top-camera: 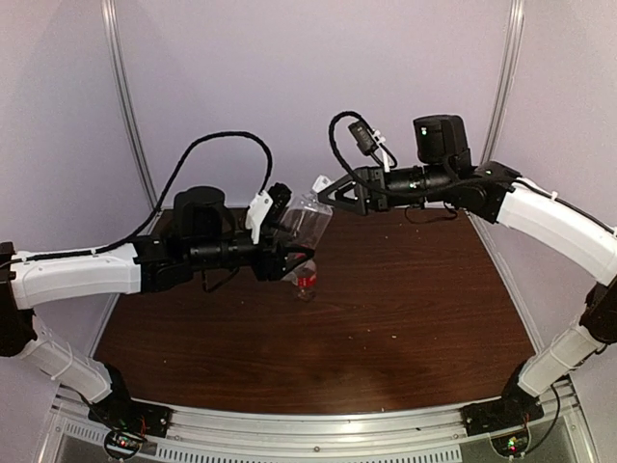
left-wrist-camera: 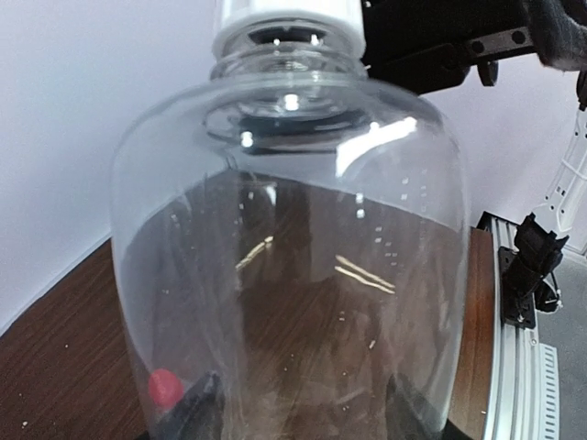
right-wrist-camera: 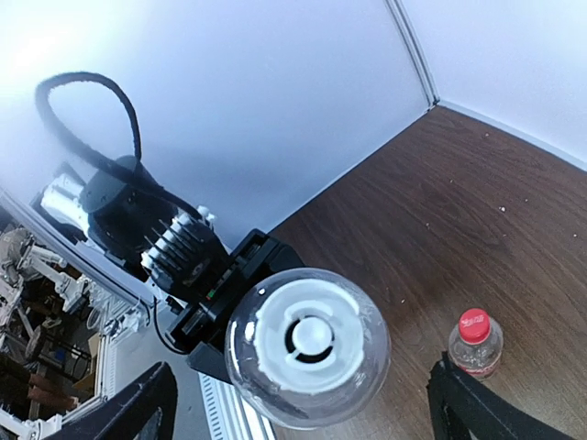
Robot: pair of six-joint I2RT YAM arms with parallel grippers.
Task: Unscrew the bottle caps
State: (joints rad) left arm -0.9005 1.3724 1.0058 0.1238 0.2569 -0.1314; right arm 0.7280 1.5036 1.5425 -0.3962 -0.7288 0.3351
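Now: tall bottle [top-camera: 310, 220] aloft, white cap [right-wrist-camera: 307, 335] on its neck

Left arm [top-camera: 77, 270] reaches in from the left side. Left jaws clamped on the tall clear bottle, low on its body. Bottle is off the table [top-camera: 415, 299] and tilted, neck pointing up and toward the right arm [top-camera: 549, 217]. Left wrist view: the bottle fills nearly the whole picture. Dark fingers [left-wrist-camera: 197, 412] show on either side of its lower wall, and the white cap sits on the neck at the top edge.

Right arm comes in from the right, its tip just beside the bottle's cap end. Right jaws spread wide. Right wrist view: the two fingers [right-wrist-camera: 138, 408] sit at the bottom corners, with the cap seen end-on in the middle between them. Neither finger is touching it, and nothing is gripped.

Short bottle [right-wrist-camera: 475, 353] stands upright on the table, below and slightly in front of the raised bottle, apart from both arms. Red cap [right-wrist-camera: 474, 325] is on its neck. Overhead view shows it just under the left arm's wrist end. Through the tall bottle's wall, the left wrist view picks up the red cap as a small blurred red spot, low left.

Table is dark wood grain, with a few pale specks on it.
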